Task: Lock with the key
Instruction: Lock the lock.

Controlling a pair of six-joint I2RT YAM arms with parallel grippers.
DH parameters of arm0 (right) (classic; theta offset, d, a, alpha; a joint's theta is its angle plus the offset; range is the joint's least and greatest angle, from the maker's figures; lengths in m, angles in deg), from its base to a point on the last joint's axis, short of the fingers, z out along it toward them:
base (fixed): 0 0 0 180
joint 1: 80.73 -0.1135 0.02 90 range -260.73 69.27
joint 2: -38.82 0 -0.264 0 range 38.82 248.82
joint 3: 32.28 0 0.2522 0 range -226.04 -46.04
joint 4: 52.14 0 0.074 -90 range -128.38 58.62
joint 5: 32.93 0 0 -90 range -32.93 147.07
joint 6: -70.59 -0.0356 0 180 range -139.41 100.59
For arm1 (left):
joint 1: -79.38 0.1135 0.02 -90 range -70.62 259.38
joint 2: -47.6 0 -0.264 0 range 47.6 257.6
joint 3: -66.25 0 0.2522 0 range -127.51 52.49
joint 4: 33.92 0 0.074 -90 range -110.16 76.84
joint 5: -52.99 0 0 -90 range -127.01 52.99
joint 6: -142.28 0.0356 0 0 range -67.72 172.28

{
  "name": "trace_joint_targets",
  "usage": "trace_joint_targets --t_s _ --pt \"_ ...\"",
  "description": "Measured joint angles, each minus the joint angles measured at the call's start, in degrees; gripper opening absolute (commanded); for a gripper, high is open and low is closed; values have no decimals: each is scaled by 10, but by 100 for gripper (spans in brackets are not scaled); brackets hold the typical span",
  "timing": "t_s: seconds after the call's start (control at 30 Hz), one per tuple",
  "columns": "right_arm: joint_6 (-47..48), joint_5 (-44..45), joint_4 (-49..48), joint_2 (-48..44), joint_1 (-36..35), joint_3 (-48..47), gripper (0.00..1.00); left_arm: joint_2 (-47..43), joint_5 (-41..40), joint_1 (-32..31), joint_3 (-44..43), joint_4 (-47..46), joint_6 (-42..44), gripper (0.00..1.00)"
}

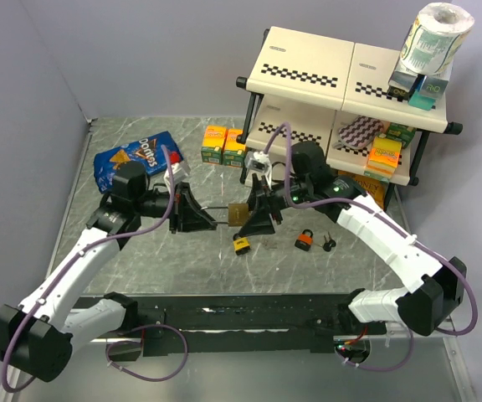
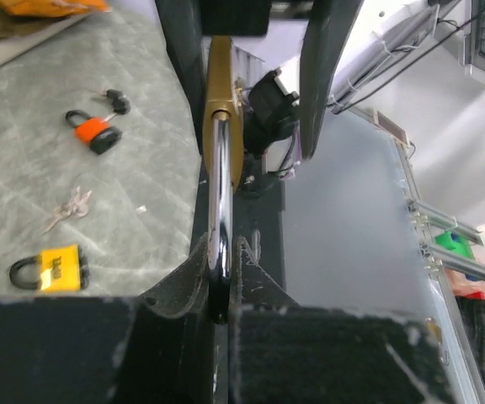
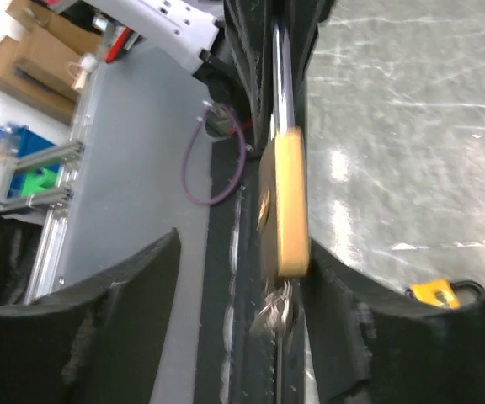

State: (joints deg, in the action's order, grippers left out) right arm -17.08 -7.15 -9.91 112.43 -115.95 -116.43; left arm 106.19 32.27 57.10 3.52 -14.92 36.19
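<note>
Left gripper [image 2: 219, 273] pinches padlock [image 2: 224, 101] by shackle [image 2: 217, 194], right gripper [image 3: 247, 257] straddling body.

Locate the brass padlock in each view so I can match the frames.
Top external: brass padlock mid-frame, just above the yellow padlock in the picture.
Left wrist: brass padlock upper centre, its shackle running down into the closed left end effector.
Right wrist: brass padlock centre, seen edge-on.
Shared landmark: the yellow padlock, lower left in the left wrist view, lower right in the right wrist view.
</note>
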Motion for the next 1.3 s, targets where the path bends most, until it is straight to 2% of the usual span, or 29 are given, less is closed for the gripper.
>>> trace_joint_targets --t_s 0.13,0.3,0.73,0.83,0.9,0.93,1.03,1.3 --pt "50 1 46 -3 26 -17 69 0 14 36 -23 106 90 1" --pt "93 -3 94 -9 50 -40 63 0 16 47 -37 195 169 1" --pt "110 -12 102 8 33 -45 52 -8 26 47 -37 213 186 1" --pt "112 -11 102 17 27 -45 33 -10 27 47 -37 207 184 1" --pt "115 -10 102 20 27 -45 24 -12 30 47 -37 206 182 1" --pt "116 -9 103 21 27 -45 15 -14 31 47 -37 206 182 1" --pt "121 -7 104 23 27 -46 0 -16 31 46 -37 206 182 1" --pt "139 -4 117 22 33 -46 0 -17 33 50 -37 213 195 1"
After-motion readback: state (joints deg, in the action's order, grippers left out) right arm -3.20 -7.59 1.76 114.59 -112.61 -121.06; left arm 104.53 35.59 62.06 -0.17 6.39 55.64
